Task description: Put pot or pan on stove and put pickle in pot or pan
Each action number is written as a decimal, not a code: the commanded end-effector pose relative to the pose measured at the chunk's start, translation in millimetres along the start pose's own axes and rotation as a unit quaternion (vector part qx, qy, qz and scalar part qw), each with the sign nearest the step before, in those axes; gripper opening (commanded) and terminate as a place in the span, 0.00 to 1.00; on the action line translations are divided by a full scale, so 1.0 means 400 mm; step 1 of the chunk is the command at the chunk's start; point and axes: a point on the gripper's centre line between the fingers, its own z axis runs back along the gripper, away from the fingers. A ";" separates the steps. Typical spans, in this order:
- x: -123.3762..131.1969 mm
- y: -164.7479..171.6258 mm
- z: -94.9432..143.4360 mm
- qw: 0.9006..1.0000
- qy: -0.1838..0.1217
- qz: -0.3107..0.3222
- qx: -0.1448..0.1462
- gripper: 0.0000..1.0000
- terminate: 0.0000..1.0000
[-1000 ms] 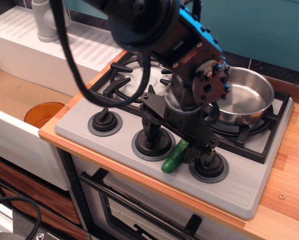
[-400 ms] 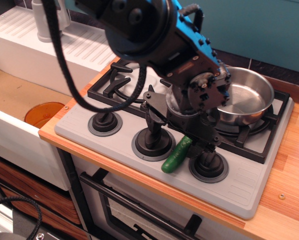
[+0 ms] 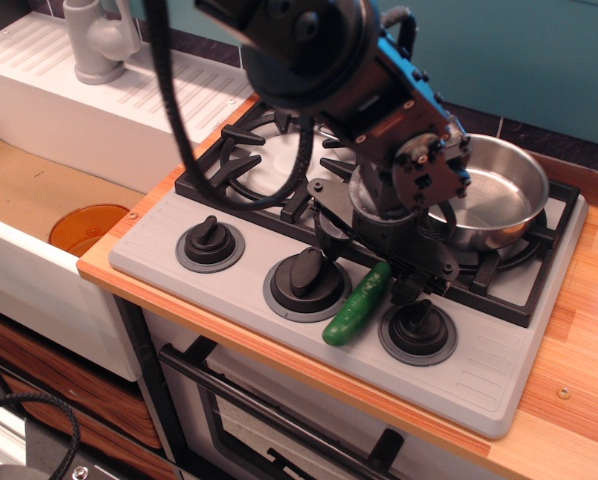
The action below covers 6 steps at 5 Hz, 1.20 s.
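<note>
The shiny steel pot (image 3: 491, 196) stands on the right burner of the grey stove (image 3: 479, 372). The dark-green pickle (image 3: 359, 303) lies on the stove's front panel, between the middle knob (image 3: 305, 274) and the right knob (image 3: 416, 322). My gripper (image 3: 374, 255) hangs just above and behind the pickle's upper end. Its black fingers (image 3: 416, 283) are spread open and hold nothing. The arm hides the pot's left rim and its handle.
The left burner grate (image 3: 264, 160) is bare. A third knob (image 3: 210, 240) sits at the front left. The white sink drainer (image 3: 99, 110) and grey tap (image 3: 94, 40) are at the back left. An orange disc (image 3: 87, 228) lies in the basin below. The wooden counter (image 3: 579, 330) runs along the right.
My gripper has moved back to the right, away from the knobs. The pickle, which lay between the fingers, stays on the stove and shows in full.
</note>
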 end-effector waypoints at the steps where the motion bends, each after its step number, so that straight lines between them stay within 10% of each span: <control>1: 0.044 -0.008 -0.005 1.000 0.012 -0.001 -0.009 1.00 0.00; 2: 0.049 -0.013 0.004 1.000 0.022 0.008 -0.009 0.00 0.00; 6: 0.064 -0.001 0.098 0.996 0.050 0.021 -0.067 0.00 0.00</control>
